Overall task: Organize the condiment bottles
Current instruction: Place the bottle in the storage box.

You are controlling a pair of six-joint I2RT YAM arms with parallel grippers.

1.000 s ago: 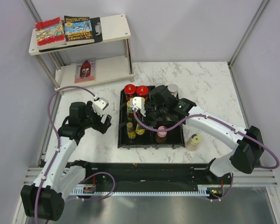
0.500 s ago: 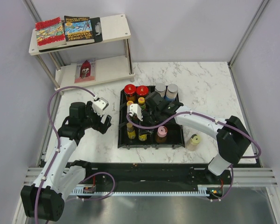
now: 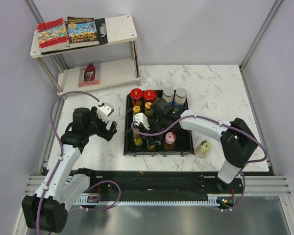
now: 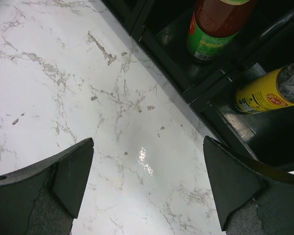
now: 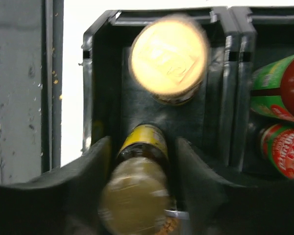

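Right arm came down over the last second, elbow folding toward the tray, and its gripper (image 5: pixel 143 161) had dropped into the near-left corner compartment of the black tray. Down there the jaws were opening on either side of a yellow-banded bottle (image 5: pixel 134 203), letting it go as far as the blur let anyone judge. In the same compartment, just beyond it toward the tray's left wall, stood a yellow-capped bottle (image 5: pixel 169 58), apart from the banded one. One compartment over, two red sauce bottles (image 5: pixel 284 88) with green labels showed at the edge of the right wrist view. Left gripper (image 4: pixel 147 181), meanwhile, hadn't budged: it hovered over bare marble bench (image 4: pixel 88 73) just left of the tray, jaws spread wide, nothing between them. From above, the rest of the line-up was in the tray: two red-capped jars (image 3: pixel 136 94) at the far-left corner, two silver-capped jars (image 3: pixel 168 93) beside them along the far edge, and a pink-capped bottle (image 3: pixel 169 139) in the near row. One cream-capped jar (image 3: pixel 204 147) stood alone and upright on the bench, just off the tray's right side. Books (image 3: pixel 68 32) lay on the white shelf (image 3: pixel 122 27) at the far left.
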